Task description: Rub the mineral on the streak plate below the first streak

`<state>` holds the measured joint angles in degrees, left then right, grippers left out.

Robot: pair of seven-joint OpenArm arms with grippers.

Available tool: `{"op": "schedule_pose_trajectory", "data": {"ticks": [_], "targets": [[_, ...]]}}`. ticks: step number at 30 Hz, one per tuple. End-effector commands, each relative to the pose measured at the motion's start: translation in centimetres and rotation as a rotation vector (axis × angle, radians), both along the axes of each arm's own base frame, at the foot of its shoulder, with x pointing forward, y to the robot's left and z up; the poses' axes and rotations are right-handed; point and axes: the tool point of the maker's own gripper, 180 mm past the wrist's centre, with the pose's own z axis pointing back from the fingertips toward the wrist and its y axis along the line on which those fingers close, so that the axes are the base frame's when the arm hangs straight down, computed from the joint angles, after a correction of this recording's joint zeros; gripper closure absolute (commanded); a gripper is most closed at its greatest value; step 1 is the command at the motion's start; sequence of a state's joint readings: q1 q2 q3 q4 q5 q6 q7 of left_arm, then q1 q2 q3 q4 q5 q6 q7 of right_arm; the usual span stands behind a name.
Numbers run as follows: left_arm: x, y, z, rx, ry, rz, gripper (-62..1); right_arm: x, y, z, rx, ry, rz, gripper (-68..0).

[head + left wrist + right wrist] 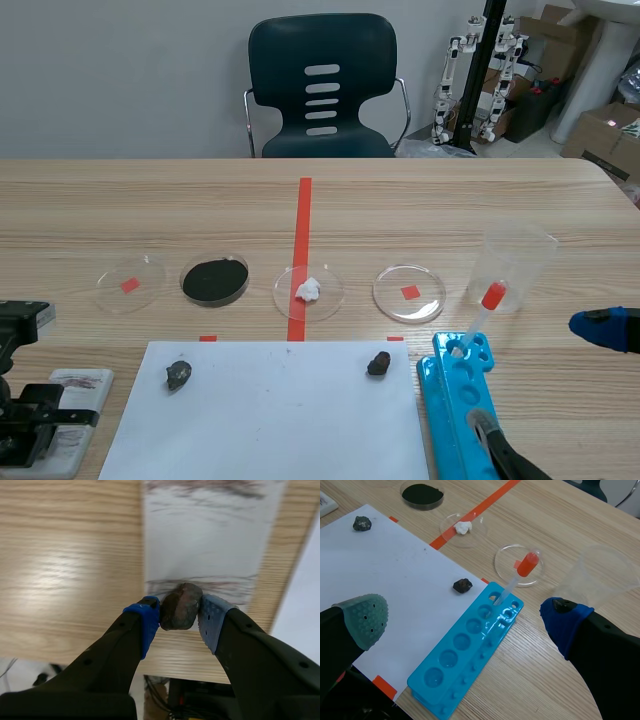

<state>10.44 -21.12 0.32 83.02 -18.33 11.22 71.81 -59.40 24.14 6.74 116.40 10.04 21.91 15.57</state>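
The left claw is pinching the mineral, a dark brownish lump pressed between its two blue pads. The mineral sits over the white streak plate, which lies at the table's near left corner. One dark streak crosses the plate's far end. A second, fainter one runs across it right at the mineral, close to the plate's near edge. Whether the mineral actually touches the plate cannot be told.

The right claw is spread wide and holds nothing, above a blue well tray by the table's near edge toward its right corner. A dropper with a red bulb stands tilted in the tray's far end, and a clear plastic cup stands just beyond it.

A white paper sheet lies along the near edge between plate and tray, with a greyish rock and a dark rock at its far corners. Beyond it runs a row of four clear dishes. The two outer dishes lie over red squares, one holds black powder and one holds a white lump.
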Motion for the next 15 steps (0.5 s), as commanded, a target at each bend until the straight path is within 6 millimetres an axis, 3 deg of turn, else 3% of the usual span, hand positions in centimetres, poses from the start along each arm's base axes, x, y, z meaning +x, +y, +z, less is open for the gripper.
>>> {"op": "schedule_pose_trajectory", "data": {"ticks": [1, 4, 11, 15], "targets": [[-0.5, 1.7, 0.3, 0.078, 0.022, 0.018, -14.5, 0.4, 0.0, 0.6, 0.013, -0.024, -0.004, -64.7], [-0.5, 1.7, 0.3, 0.078, 0.021, 0.017, -14.5, 0.4, 0.0, 0.6, 0.013, -0.024, -0.004, -64.7], [0.3, -3.4, 0.0, -0.202, -0.018, -0.042, -14.5, 0.4, 0.0, 0.6, 0.013, -0.024, -0.004, -64.7], [0.4, -3.5, 0.0, -0.206, -0.021, -0.045, -14.5, 0.4, 0.0, 0.6, 0.013, -0.024, -0.004, -64.7]]}}
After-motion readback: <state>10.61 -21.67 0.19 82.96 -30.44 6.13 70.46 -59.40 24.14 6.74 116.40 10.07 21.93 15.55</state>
